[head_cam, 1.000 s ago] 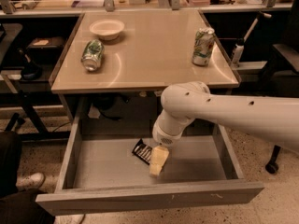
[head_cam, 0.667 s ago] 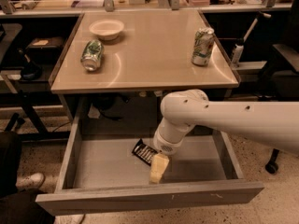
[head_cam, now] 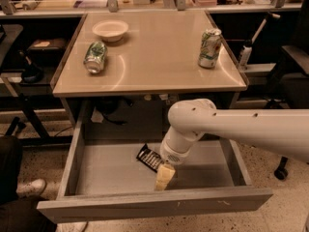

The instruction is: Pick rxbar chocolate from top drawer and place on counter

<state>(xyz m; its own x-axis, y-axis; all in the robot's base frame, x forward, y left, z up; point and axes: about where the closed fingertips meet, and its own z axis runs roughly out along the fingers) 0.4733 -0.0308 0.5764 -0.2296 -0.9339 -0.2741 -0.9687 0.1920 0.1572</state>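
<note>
The rxbar chocolate is a small black bar with pale lines, lying flat on the floor of the open top drawer, near its middle. My gripper hangs from the white arm inside the drawer, just right of and in front of the bar, its pale tip pointing down at the drawer floor. It holds nothing that I can see. The beige counter is above the drawer.
On the counter a green-and-white can lies on its side at the left, a white bowl sits behind it, and another can stands at the right. A cluttered bench runs along the back. A person's shoe is at the lower left.
My gripper has sunk a little lower toward the drawer floor and front panel. The bar has not moved.
</note>
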